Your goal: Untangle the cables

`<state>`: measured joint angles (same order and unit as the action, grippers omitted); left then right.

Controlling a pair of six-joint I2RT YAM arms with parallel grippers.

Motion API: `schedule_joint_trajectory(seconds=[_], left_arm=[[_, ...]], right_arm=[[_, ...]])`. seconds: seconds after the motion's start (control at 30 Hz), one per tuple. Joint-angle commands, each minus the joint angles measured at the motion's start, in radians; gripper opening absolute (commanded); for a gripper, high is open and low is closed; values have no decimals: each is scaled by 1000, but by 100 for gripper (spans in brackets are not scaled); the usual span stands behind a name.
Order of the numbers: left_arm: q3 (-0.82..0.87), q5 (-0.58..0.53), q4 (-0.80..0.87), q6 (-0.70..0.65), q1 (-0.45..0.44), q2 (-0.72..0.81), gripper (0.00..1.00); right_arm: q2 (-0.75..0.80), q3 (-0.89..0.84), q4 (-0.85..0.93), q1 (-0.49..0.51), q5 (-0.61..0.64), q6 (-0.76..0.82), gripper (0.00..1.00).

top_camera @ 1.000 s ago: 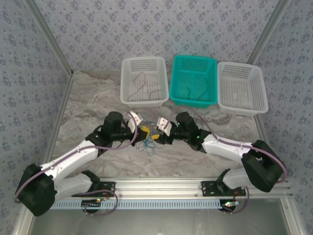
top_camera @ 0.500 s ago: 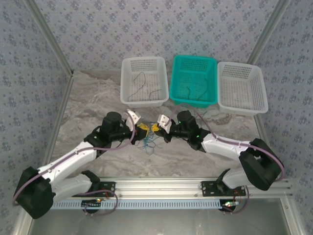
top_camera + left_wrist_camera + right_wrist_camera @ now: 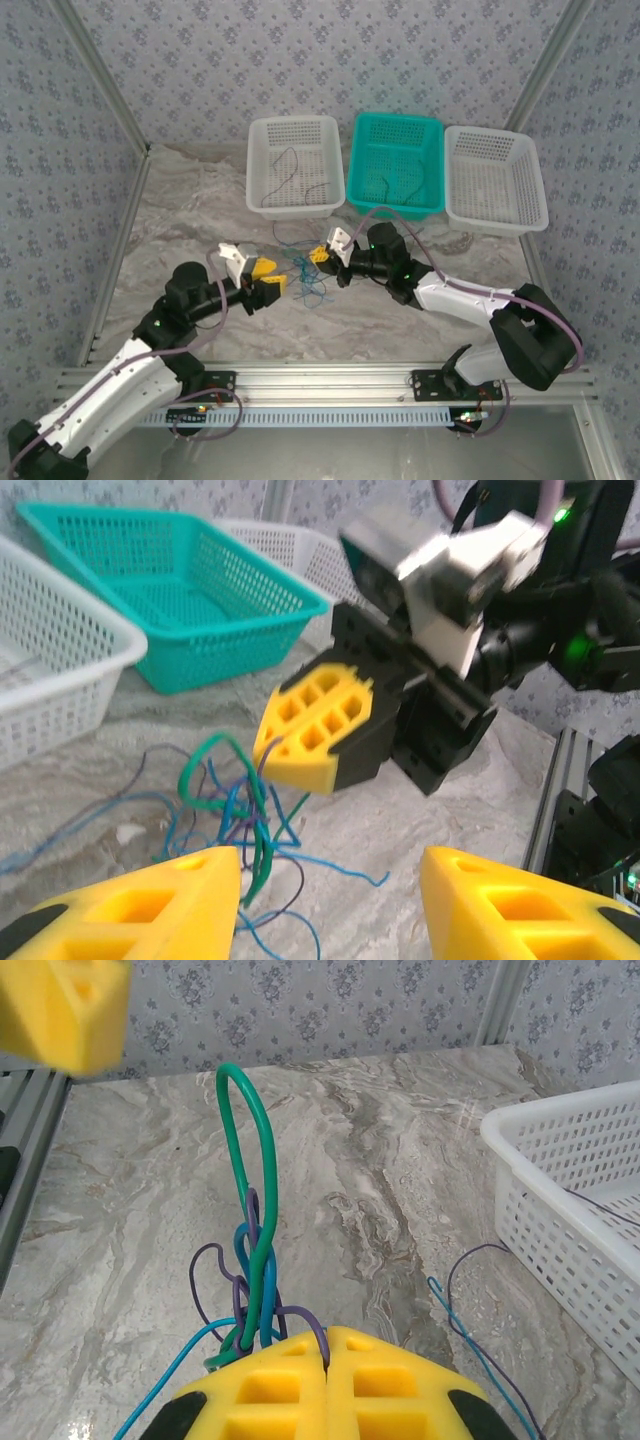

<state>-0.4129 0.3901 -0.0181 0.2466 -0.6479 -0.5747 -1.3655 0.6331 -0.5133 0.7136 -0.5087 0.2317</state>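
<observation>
The cables (image 3: 305,276) form a small tangle of blue, teal-green and dark purple wires on the marble table, between my two grippers. My right gripper (image 3: 322,258) is shut on a purple wire of the tangle (image 3: 252,1260), and a green loop sticks out in front of its fingertips (image 3: 328,1360). My left gripper (image 3: 264,282) is open just left of the tangle, with nothing between its fingers (image 3: 130,905). In the left wrist view the tangle (image 3: 235,800) lies beside the left finger, and the right gripper (image 3: 300,750) hangs just above it.
Three baskets stand at the back: a white one (image 3: 295,165) holding dark wires, a teal one (image 3: 397,165) holding a wire, and another white one (image 3: 495,178). Loose purple and blue wires (image 3: 470,1305) lie on the table near the white basket (image 3: 570,1200).
My left arm has drawn back to the left and upward, its gripper now apart from the tangle. The right gripper has closed on the purple wire.
</observation>
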Motion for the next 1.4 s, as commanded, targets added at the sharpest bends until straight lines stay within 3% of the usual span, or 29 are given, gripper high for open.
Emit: schedule_joint_trajectory(seconds=[0.0,0.17,0.43,0.5,0.53,0.57,0.6,0.73,0.83,1.07,1.23,1.37], left_arm=[[29,-49,8,43,6,-40,52],[68,-137,-79,9,19,-113,55],[7,21,-205,8,62,-366,52],[-17,10,-217,6,64,-415,42],[-27,-3,-227,6,64,-436,30],[-37,-28,-228,8,66,-452,10],[-49,-60,-220,10,65,-460,0],[-75,-258,-142,57,76,-442,0],[-53,-368,-98,159,133,-369,0],[48,-367,-72,349,335,-134,0],[40,-348,-11,367,394,-60,0],[28,-321,2,367,417,-47,0]], right_arm=[[13,34,-21,-9,-39,-23,0],[5,54,-9,-19,-91,-44,0],[1,76,-2,-16,-91,-63,0],[0,80,0,-16,-97,-69,0],[-1,81,0,-16,-100,-69,0],[0,81,1,-16,-98,-68,0],[2,79,8,-16,-93,-64,0],[24,57,3,-32,-11,-72,0],[43,12,-54,-53,72,-137,0],[47,-92,-116,-72,326,-290,0],[54,-120,-87,-84,503,-356,0],[75,-121,-50,-108,569,-397,0]])
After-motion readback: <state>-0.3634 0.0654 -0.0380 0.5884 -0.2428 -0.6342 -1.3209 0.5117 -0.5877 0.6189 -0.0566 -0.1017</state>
